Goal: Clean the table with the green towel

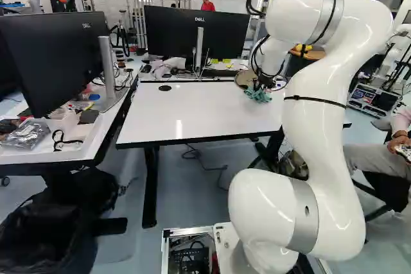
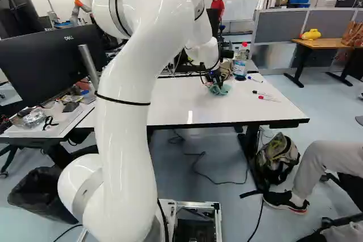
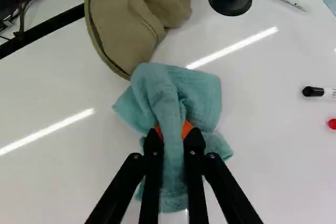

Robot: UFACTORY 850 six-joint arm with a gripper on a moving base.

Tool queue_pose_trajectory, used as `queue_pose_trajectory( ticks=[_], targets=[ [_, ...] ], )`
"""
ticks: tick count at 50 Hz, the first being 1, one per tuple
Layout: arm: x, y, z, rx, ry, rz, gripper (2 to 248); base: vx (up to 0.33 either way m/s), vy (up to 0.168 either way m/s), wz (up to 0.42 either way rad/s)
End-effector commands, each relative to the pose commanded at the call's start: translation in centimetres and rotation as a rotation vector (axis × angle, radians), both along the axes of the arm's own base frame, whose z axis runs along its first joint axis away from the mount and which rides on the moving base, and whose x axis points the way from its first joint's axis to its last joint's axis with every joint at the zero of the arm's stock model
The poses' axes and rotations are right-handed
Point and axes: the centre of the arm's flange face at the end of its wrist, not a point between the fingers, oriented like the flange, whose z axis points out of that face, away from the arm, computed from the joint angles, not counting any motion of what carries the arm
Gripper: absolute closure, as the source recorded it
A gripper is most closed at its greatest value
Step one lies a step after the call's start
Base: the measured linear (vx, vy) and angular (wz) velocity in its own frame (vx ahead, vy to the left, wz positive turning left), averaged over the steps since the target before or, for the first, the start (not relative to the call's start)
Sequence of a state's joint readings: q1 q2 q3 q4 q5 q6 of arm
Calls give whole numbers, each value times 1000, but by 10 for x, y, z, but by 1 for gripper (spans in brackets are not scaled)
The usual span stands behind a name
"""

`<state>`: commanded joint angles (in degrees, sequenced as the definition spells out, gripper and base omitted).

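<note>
Tool (image 1: 258, 87) closed on green towel (image 3: 202, 93), towel between fingers (image 3: 187, 129)

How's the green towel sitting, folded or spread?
Neither, it's bunched: the towel is gathered into a strip where the gripper pinches it, with loose corners splayed over the tabletop.

The tabletop (image 3: 63, 177) is smooth and glossy, throwing back light; the towel (image 3: 202, 95) is matt, crinkled cloth. In the wrist view, at eleven o'clock from it, there's khaki fabric (image 3: 118, 19), matt too. The arm (image 1: 327, 120) gleams like polished plastic, its band (image 1: 305, 216) like dull metal.
</note>
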<state>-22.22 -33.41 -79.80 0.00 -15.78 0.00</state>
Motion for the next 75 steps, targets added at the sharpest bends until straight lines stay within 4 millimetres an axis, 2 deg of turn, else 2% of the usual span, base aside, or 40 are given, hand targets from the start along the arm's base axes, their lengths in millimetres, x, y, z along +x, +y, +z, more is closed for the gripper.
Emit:
queue_pose_trajectory(
  ticks=[19,39,56,75],
  targets=[
    [-17,30,2,8,21,33,200,0,0,0],
    [-50,44,4,18,48,36,200,0,0,0],
    [-79,39,5,25,63,10,200,0,0,0],
    [-71,8,5,22,51,-32,200,0,0,0]
  ],
)
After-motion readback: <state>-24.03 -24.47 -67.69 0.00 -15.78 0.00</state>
